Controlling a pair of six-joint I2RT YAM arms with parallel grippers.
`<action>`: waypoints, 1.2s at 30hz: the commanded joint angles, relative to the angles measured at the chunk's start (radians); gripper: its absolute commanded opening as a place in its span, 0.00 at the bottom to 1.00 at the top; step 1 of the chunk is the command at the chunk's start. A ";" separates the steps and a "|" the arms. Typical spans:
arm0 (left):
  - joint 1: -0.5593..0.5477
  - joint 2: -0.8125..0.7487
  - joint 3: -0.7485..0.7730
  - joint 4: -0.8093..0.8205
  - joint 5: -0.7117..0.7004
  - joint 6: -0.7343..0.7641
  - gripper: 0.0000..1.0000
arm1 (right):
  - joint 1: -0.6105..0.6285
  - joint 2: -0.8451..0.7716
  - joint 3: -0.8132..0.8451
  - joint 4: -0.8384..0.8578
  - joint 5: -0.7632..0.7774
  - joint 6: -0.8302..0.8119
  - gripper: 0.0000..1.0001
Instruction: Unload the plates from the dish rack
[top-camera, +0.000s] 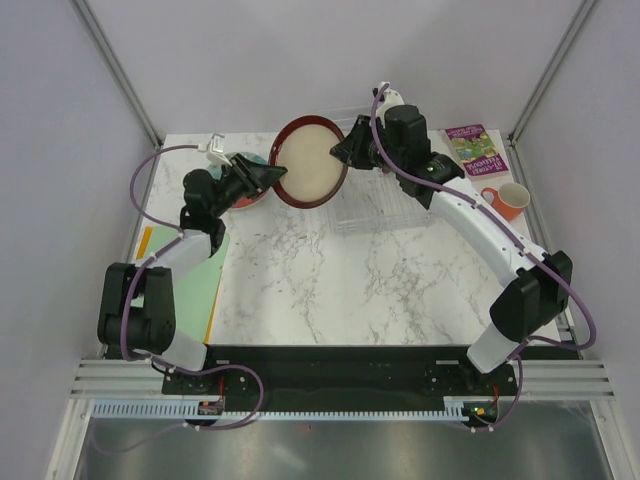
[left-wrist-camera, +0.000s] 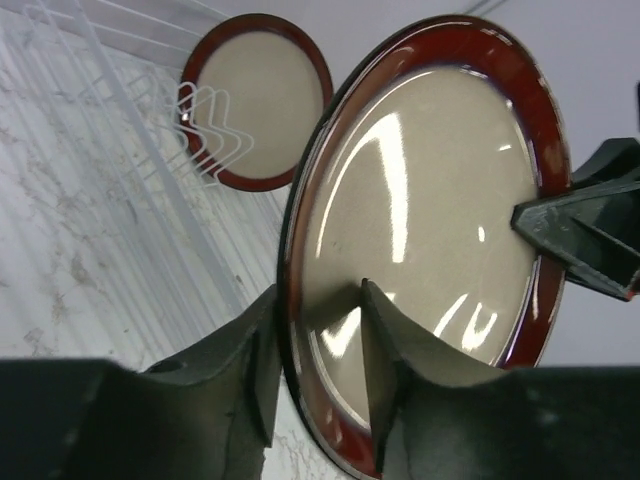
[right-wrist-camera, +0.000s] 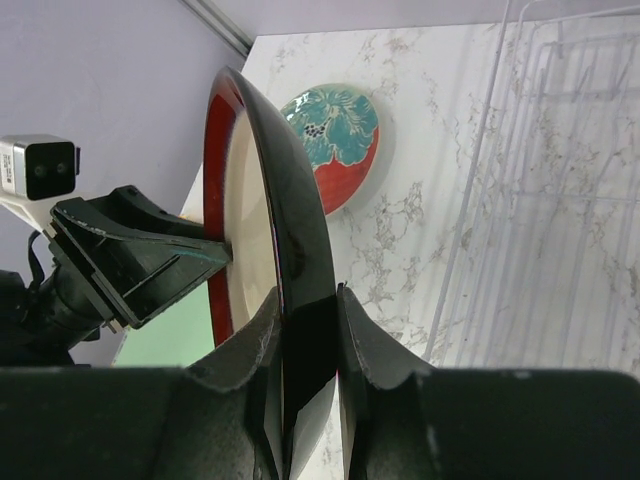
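1. Progress: I see one teal plate (right-wrist-camera: 335, 130) lying flat on the surface (top-camera: 330, 280), left of the dish rack (top-camera: 385, 210). I count that one as unloaded.
2. In hand: a cream plate (top-camera: 310, 165) hangs in the air between the teal plate and the rack, clear of both.
3. My right pincer (right-wrist-camera: 307, 295) is clamped on that plate's rim, one finger on each face.
4. My left pincer (left-wrist-camera: 318, 295) straddles the opposite rim, narrowed down. It is not yet closed on the plate. I judge this to be a hand-over from right to left.
5. Left to do: close on the left, release on the right, then lay this plate down by the teal one.
6. A second cream plate (left-wrist-camera: 255, 100) shows beside the rack's ribs in the left wrist view. I take it to be standing in the rack, though the top view hides that spot behind the right arm.
7. Orientation: the held plate stands on edge, tilted. Its cream face turns toward the left arm and upward, its dark underside toward the right arm.
8. Being round, it has no long axis. The line between the two pincers runs left to right across its width.
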 joint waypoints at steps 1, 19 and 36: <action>-0.020 0.058 0.055 0.251 0.137 -0.122 0.48 | 0.020 -0.049 -0.016 0.250 -0.167 0.139 0.00; -0.020 0.060 0.069 0.144 0.145 -0.035 0.02 | -0.021 -0.049 -0.088 0.314 -0.229 0.179 0.05; 0.198 0.073 0.222 -0.223 0.076 0.151 0.02 | -0.227 -0.101 -0.192 0.311 -0.265 0.156 0.98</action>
